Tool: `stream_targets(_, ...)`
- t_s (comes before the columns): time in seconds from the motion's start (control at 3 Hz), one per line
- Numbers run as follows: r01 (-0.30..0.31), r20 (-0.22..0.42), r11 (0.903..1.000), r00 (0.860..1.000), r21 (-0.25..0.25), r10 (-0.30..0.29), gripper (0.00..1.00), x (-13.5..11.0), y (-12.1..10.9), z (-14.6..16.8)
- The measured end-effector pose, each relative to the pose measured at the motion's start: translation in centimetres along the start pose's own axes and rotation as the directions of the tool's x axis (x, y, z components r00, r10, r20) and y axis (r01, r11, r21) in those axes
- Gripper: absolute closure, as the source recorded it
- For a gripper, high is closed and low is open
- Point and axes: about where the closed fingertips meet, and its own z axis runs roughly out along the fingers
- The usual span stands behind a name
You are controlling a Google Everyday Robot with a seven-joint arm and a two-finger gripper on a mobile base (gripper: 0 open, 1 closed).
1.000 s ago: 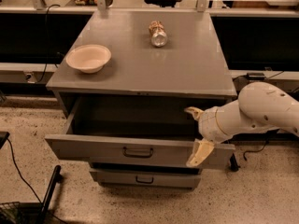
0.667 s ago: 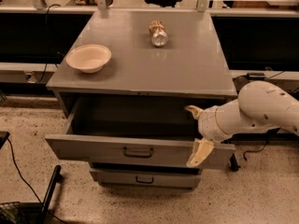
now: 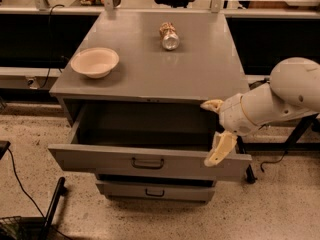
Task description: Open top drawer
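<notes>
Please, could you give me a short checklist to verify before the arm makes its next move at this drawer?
1. Top drawer pulled out, inside visible: ok.
2. Gripper at the right end of the drawer front, fingers spread: ok.
3. Gripper free of the drawer front: cannot tell.
4. Handle unobstructed: ok.
5. Bowl and can on the cabinet top, back from the front edge: ok.

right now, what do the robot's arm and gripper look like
The arm is smooth, white and rounded, with a thin orange seam near the wrist. The gripper, at the top drawer's right end, has two cream, tapered fingers. No cables or markings show.
</notes>
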Motion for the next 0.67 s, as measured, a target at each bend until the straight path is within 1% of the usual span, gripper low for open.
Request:
stream_targets(0.33,-0.022,-0.001,0.9997,1.000,-0.012,0.022,0.18,-0.27,-0.52,-0.88)
stream_targets(0.67,-0.021,-0.049,0.9997,0.999,-0.010,0.020,0.41,-0.13,-0.47,-0.60)
